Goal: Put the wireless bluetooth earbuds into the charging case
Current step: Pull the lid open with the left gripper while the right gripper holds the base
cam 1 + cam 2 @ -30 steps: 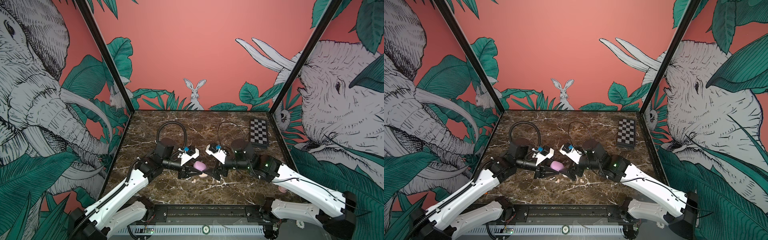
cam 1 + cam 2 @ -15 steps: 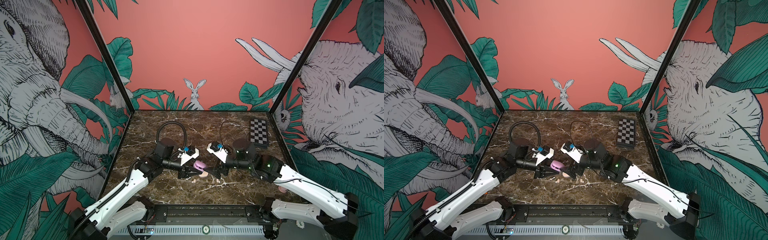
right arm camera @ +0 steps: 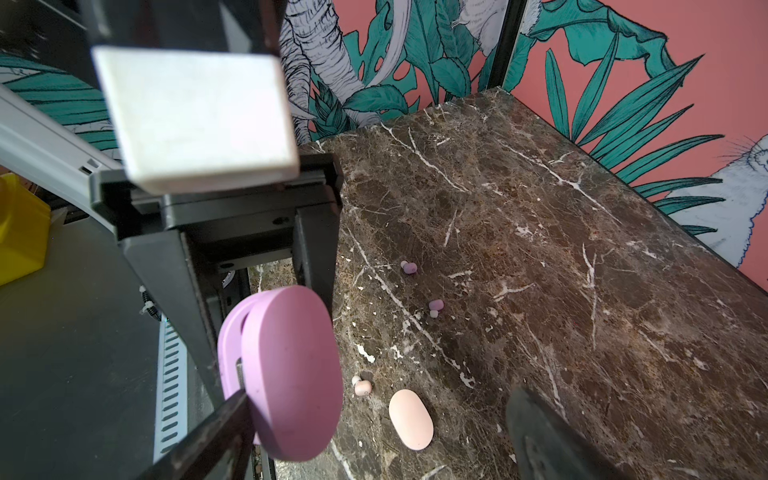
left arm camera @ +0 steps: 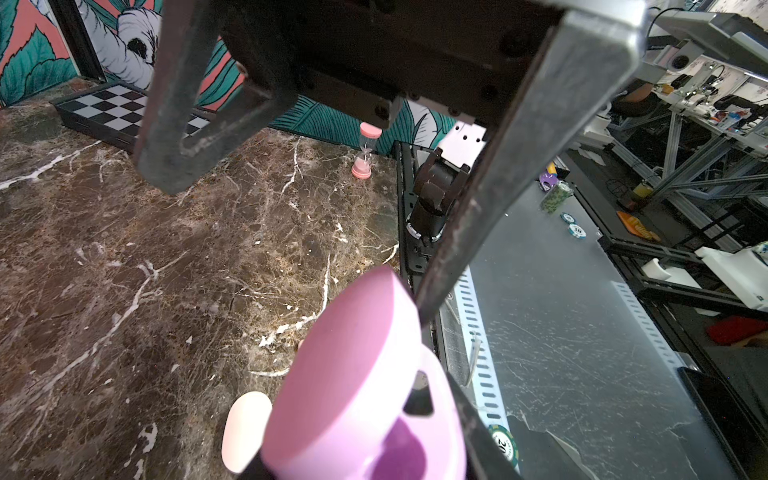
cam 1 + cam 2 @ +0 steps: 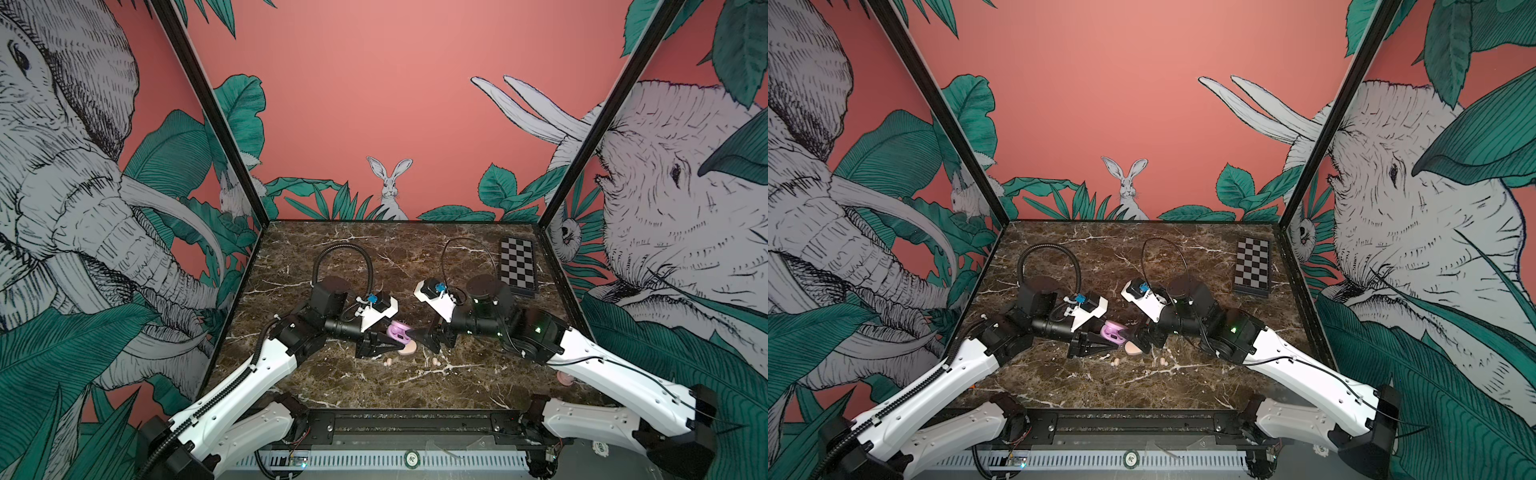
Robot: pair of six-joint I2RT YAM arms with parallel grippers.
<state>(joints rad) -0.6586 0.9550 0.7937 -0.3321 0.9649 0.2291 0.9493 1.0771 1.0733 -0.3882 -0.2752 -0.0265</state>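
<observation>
The lilac case point(image 5: 398, 331) now gapes in the pinching left hand point(image 5: 397, 338); right hand point(image 5: 419, 334) spread; right wrist alone shows lilac buds point(image 3: 409, 268).

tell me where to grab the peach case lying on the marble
Pinch the peach case across its short width, mid-length, coming straight down from above. It lies flat and closed on the marble table, a smooth elongated pebble, so its long sides probably give the narrowest, steadiest hold.

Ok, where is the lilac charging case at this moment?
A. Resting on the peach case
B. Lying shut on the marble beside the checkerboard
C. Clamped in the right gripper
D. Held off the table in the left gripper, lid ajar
D: the left gripper is shut on the lilac case, lifted off the marble, lid ajar; the right gripper is open beside it.
</observation>
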